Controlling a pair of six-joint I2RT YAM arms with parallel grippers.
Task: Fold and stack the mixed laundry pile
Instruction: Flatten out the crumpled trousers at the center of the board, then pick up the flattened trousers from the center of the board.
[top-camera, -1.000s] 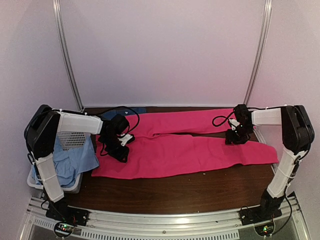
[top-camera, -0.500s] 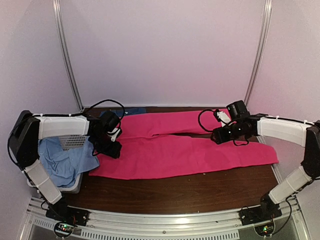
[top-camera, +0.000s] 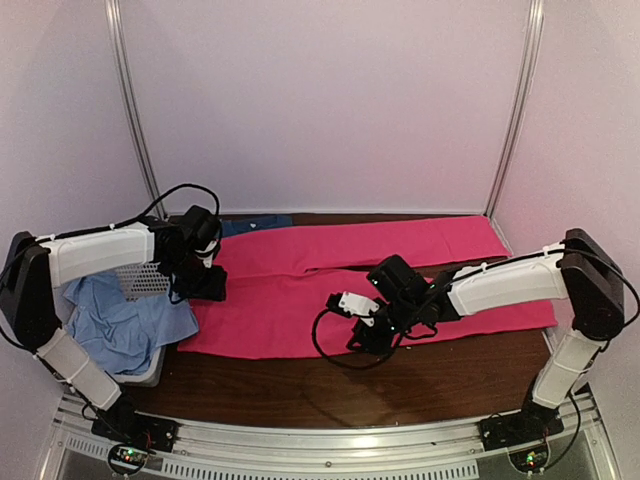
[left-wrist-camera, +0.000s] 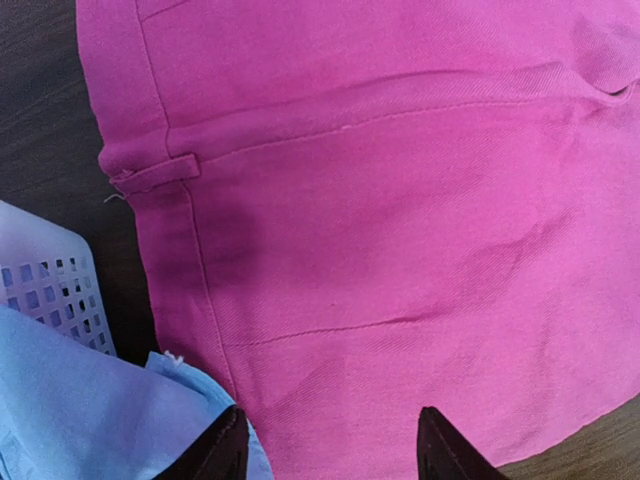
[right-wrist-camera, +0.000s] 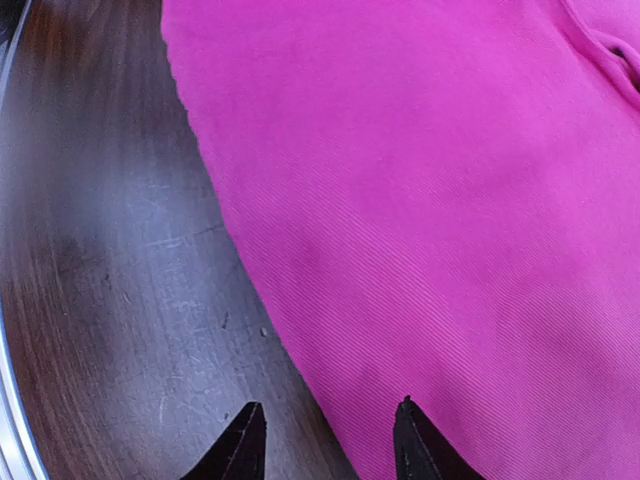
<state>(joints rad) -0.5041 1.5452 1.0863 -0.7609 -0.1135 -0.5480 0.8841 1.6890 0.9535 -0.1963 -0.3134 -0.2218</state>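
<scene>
We note the magenta garment (top-camera: 290, 305) lying nine-to-three; the right gripper (right-wrist-camera: 325, 425), jaws parted and empty, hovers over its six-o'clock hem.

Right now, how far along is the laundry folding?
Early. Done: the pink garment lies spread flat on the table. In hand: the left tool is open over its left end, the right tool open over its near edge, neither gripping. Left: no fold or stack made; the light-blue cloth is heaped on the basket, the dark blue cloth at the back.
</scene>
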